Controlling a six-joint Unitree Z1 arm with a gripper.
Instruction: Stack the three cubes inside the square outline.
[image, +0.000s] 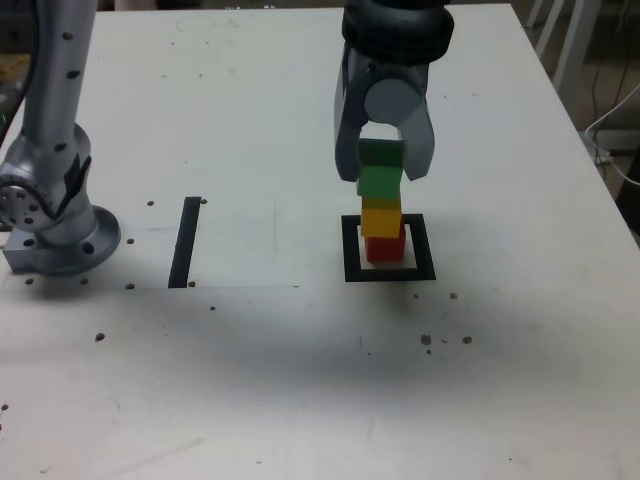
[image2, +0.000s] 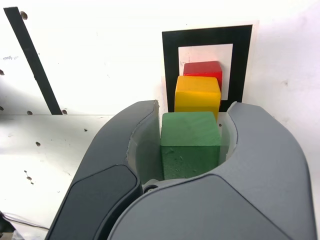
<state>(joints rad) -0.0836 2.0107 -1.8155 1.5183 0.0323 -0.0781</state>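
Inside the square outline (image: 390, 273) stands the red cube (image: 385, 248) with the yellow cube (image: 381, 218) on top of it. The green cube (image: 379, 178) is just above the yellow one, shifted a little toward the exterior view's left, and does not rest on it yet. My gripper (image: 382, 168) comes down from above and is shut on the green cube. In the wrist view the green cube (image2: 190, 131) fills the gap between the grey fingers (image2: 135, 130) of the gripper (image2: 192, 114). Beyond it are the yellow cube (image2: 197, 94), the red cube (image2: 202, 67) and the square outline (image2: 205, 35).
A straight black strip (image: 185, 242) lies on the white table (image: 250, 120) at the exterior view's left of the stack. The arm's metal base (image: 60, 235) stands at the far left. Small dark specks (image: 440, 340) dot the table's front. The table's right edge (image: 590, 160) is close.
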